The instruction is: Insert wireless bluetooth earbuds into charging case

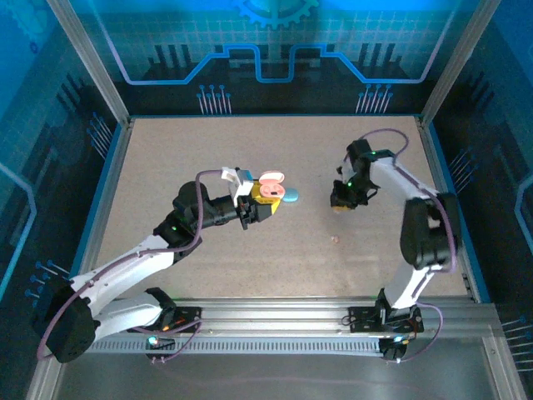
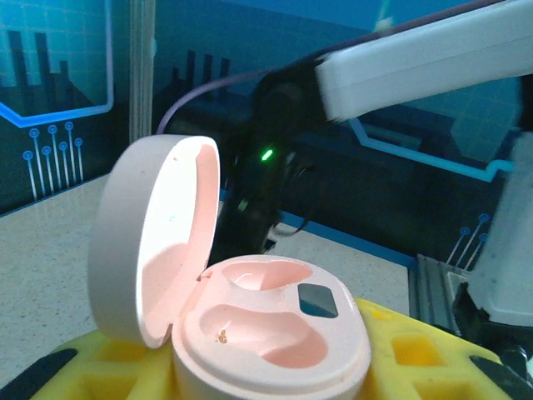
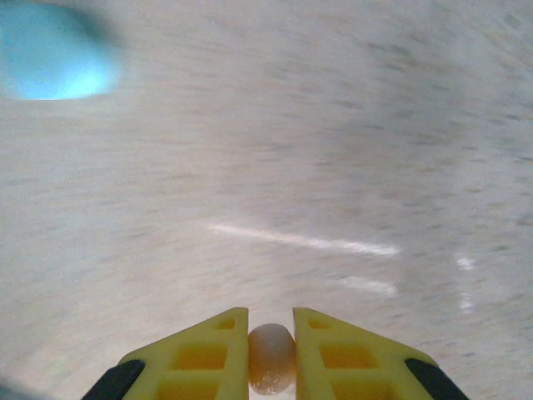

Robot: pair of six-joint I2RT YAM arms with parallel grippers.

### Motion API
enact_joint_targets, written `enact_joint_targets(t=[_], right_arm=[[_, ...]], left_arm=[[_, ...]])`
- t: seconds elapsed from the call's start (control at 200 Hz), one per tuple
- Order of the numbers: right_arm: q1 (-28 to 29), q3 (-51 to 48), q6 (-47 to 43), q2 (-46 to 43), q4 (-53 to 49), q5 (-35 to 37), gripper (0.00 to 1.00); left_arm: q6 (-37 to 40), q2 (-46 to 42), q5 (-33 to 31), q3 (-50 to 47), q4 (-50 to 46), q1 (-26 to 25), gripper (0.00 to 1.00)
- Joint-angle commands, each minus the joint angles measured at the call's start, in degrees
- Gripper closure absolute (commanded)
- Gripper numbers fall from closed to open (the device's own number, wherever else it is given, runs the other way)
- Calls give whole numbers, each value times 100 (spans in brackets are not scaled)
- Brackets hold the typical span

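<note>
- Right pincer (image 3: 271, 323): its two yellow fingers (image 3: 204, 354) are being kept closed on a small earbud (image 3: 271, 357), which is being squeezed between the fingertips just above the table (image 3: 333, 125). From above, this pincer (image 1: 341, 200) is being held right of the table's middle.
- Left pincer (image 1: 254, 207): it is being kept clamped on the base of a pink case (image 1: 269, 187), left of the table's middle. In the left wrist view the case (image 2: 275, 333) is being gripped between the yellow fingers (image 2: 92, 367) at the bottom edge.
- Speckled beige table (image 1: 208, 150): it is being closed in by blue walls at the back and sides.
- Right arm (image 2: 416, 67): it is being seen as a white and black shape behind the case, with a green light (image 2: 266, 154) glowing on it.
- Pink case: it is being held open, its lid (image 2: 154, 233) standing upright at the left. Two hollows are being shown in the base, both without an earbud, with a dark rectangle (image 2: 316, 300) beside them.
- Blue oval pod (image 1: 291, 196): it is lying on the table just right of the case, between the two pincers, and is being seen as a blur (image 3: 50, 50) in the right wrist view.
- Tiny pinkish bit (image 1: 336, 238): it is lying loose on the table, near the right pincer and on its near side.
</note>
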Motion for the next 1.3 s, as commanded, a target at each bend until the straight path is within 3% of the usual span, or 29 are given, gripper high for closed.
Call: enact_joint_targets(t=[0.0,0.165,0.43,0.881,1.296], right_arm=[[60,25,550,-851,635,-2445,83],[136,67,1559,-1175,1839,-4600,82],[460,321,2212,-1119,2436,-5626,80],[817,598,2404,-1180,2385,-5460,80],[1326,738,1990,-1429,2122,-4520,80]], left_arm=[[232,-109,-289,-102,16,38,60],[264,-166,-453,-254,137,240,61],[480,-135,-428,-335,244,344,61],[860,9,-304,-462,739,311,60],[1000,226,-311,-486,1263,124,61]])
